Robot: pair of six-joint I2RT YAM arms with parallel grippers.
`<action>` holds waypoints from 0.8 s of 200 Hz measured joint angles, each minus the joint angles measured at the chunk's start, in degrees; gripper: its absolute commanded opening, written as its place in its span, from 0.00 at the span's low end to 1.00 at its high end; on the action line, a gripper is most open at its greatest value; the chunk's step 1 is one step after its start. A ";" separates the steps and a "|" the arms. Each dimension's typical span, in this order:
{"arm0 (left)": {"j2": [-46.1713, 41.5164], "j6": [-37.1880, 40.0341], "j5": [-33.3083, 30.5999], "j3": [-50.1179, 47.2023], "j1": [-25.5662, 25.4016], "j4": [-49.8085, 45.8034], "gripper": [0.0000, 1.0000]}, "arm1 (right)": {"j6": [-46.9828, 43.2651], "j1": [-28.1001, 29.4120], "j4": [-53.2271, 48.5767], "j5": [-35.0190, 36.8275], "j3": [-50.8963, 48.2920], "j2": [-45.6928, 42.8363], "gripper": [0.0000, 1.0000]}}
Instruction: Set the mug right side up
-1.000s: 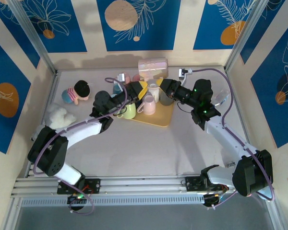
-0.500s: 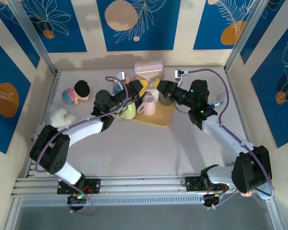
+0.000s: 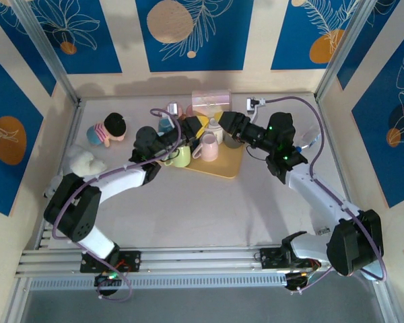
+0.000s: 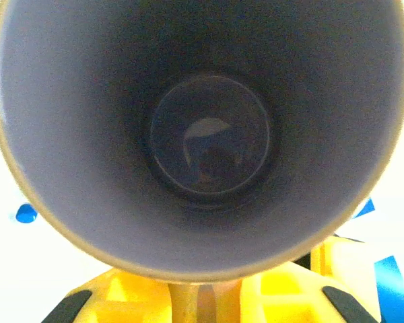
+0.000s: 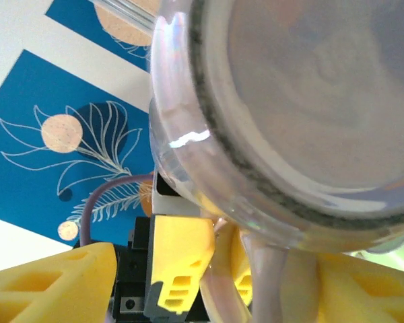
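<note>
The pale pink mug (image 3: 211,99) hangs on its side in the air, over the far edge of the yellow tray (image 3: 227,167) on the tabletop (image 3: 209,208); the left gripper (image 4: 202,306) pinches its handle, facing the mouth; the right gripper (image 5: 212,289) is spread, its pads flanking the handle without touching it, facing the base.

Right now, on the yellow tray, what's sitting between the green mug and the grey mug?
The pink mug stands between the green mug and the grey mug on the yellow tray. The top external view shows it.
</note>
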 measured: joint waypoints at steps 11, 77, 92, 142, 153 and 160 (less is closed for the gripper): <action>-0.31 0.96 0.74 -0.15 0.48 -0.96 0.00 | -1.33 -1.03 -2.29 -0.31 0.02 -0.98 0.72; -16.22 24.65 -2.08 1.22 4.20 -42.82 0.00 | -16.17 -8.57 -25.03 -2.64 7.48 -4.85 0.70; -19.21 31.85 -5.88 4.81 4.17 -55.76 0.00 | -20.81 -8.90 -31.15 -1.77 9.92 -4.85 0.69; -22.43 48.92 -26.80 15.39 4.20 -88.15 0.00 | -31.78 -9.33 -43.41 -0.72 15.04 -1.38 0.64; -22.43 51.08 -32.26 15.91 4.61 -93.44 0.00 | -33.38 -9.33 -44.76 -1.31 15.76 0.04 0.63; -22.43 52.00 -34.91 16.04 5.25 -96.56 0.00 | -34.10 -9.31 -45.53 -1.66 16.15 0.96 0.63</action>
